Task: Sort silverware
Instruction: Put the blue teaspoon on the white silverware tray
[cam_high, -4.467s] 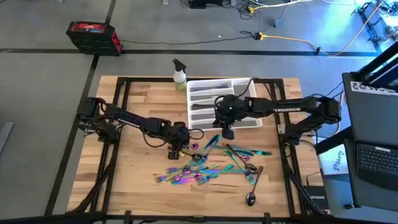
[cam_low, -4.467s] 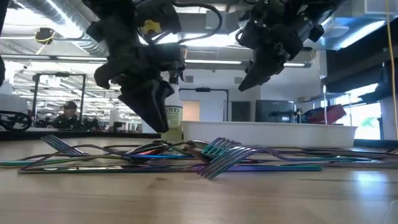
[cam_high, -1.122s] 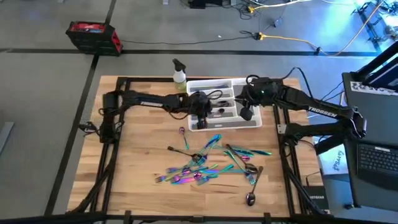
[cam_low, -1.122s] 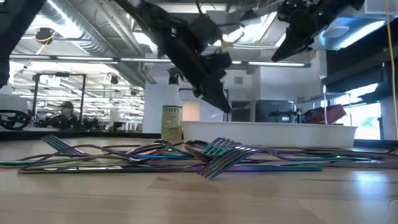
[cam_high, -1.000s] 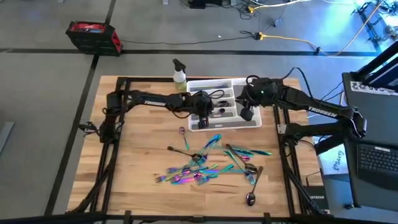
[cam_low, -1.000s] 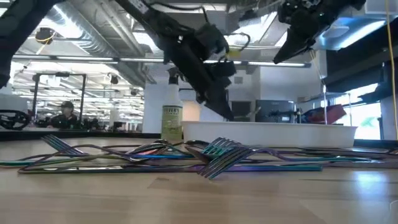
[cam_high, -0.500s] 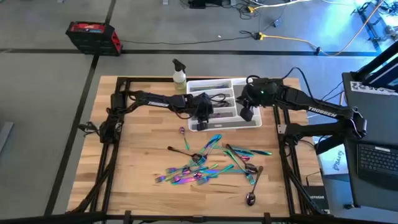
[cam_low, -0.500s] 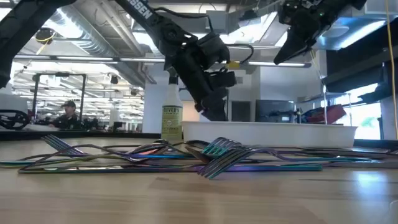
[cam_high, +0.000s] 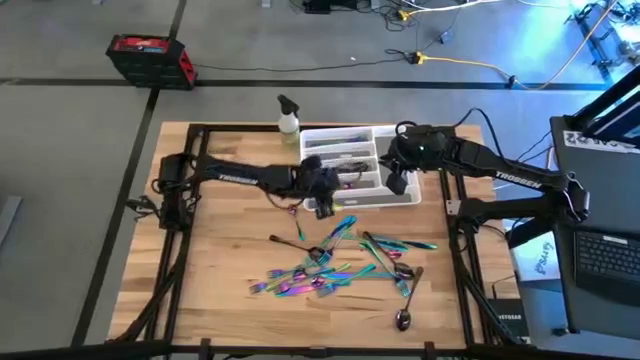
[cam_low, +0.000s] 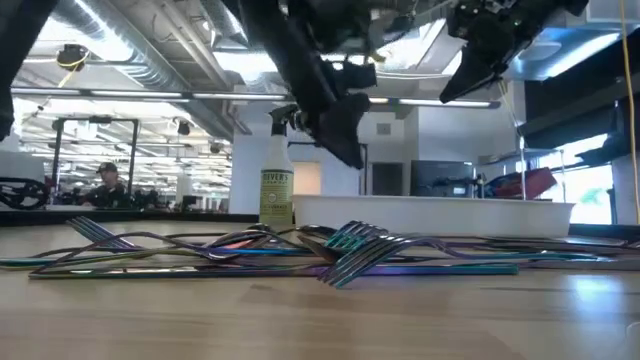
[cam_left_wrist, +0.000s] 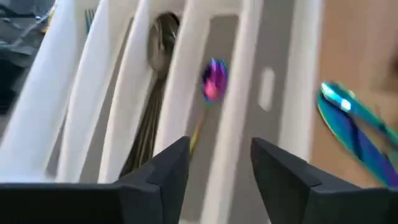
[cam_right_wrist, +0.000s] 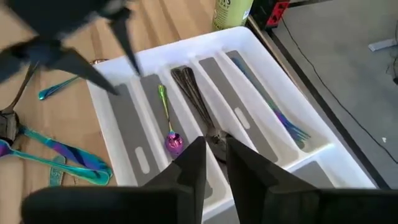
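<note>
— Silverware (cam_high: 335, 265)?
— Heaped loose at six o'clock on the table (cam_high: 220, 280), darker spoon (cam_high: 404, 318) at five.
— Left gripper (cam_high: 322, 205)?
— Just past the heap, over the white tray's (cam_high: 400, 197) seven-o'clock corner. Fingers apart, empty.
— Inside the tray?
— One pink-bowled spoon (cam_right_wrist: 166, 118) (grey pieces next door).
— Right gripper (cam_high: 397, 183)?
— Above the tray's three-o'clock end, narrowly parted, holding nothing. Spray bottle (cam_high: 288, 118) beyond, at eleven.

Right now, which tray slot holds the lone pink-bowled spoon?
The second slot in from the tray's table-side edge holds the pink-bowled spoon; the dark utensils fill the next slot.
</note>
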